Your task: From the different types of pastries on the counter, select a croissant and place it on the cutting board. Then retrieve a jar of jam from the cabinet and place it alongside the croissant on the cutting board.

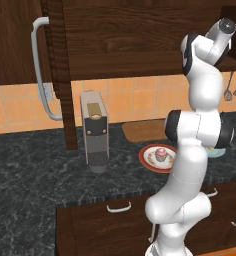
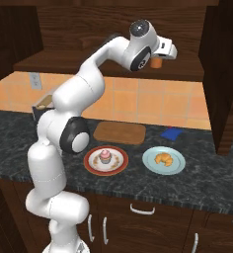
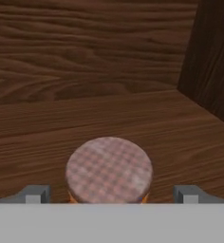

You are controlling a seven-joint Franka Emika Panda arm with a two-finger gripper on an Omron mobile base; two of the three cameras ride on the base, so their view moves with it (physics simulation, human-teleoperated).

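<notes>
The jam jar (image 3: 109,168), orange with a checked reddish lid, stands on the shelf inside the open cabinet (image 3: 85,52). My gripper (image 3: 111,195) is open, one fingertip on each side of the jar and apart from it. The right base view shows the gripper (image 2: 164,51) reaching into the cabinet just above the jar (image 2: 156,63). The croissant (image 2: 163,158) lies on a pale blue plate (image 2: 150,163) on the dark counter (image 2: 197,183). The pink-frosted cupcake (image 2: 105,156) sits on a red-rimmed plate (image 2: 91,165). The wooden cutting board (image 2: 119,132) lies bare behind them.
The cabinet door (image 1: 20,45) with its long grey handle (image 1: 40,70) stands open at the left; another open door (image 2: 227,74) hangs at the right. A grey coffee machine (image 1: 93,130) stands on the counter. A small blue object (image 2: 171,133) lies by the board.
</notes>
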